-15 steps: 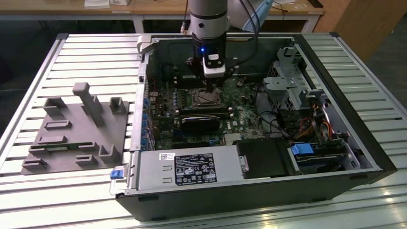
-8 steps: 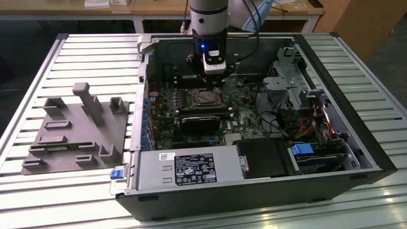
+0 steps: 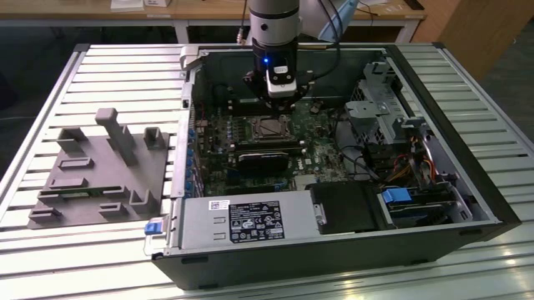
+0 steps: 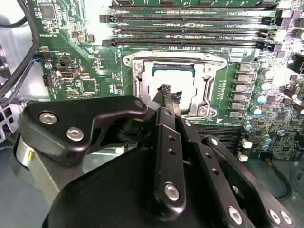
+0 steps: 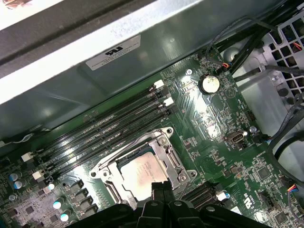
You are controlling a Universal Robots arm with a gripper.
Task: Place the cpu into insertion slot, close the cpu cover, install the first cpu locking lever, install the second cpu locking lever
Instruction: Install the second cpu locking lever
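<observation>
An open computer case (image 3: 334, 250) lies on its side on a slatted metal table (image 3: 100, 69), its green motherboard (image 3: 250, 156) facing up. A single robot arm (image 3: 273, 25) reaches straight down into the case, and its gripper (image 3: 278, 103) hangs just above the square socket near the middle of the board.

The cpu (image 5: 142, 175), a flat square chip with a pale silver face, already sits inside the insertion slot (image 5: 107, 171). The cpu cover (image 5: 166, 142), a thin silver frame with a cut-out centre, lies down flat around the chip, so the chip's face shows through the opening. In the second wrist view the cpu (image 4: 183, 83) looks bright white under glare, ringed by the cpu cover (image 4: 168, 58).

The gripper (image 4: 167, 97) has its black jaws drawn close together, their tips appearing pinched shut with nothing between them. The tips are over the near edge of the chip (whether they touch it, I cannot tell).

Long black memory slots (image 5: 95, 137) run beside the socket. A round coin battery (image 5: 209, 84) sits farther along the board. To the exterior view's left, a grey plastic fixture (image 3: 96, 175) with upright blocks rests on the table, well apart from the case.
</observation>
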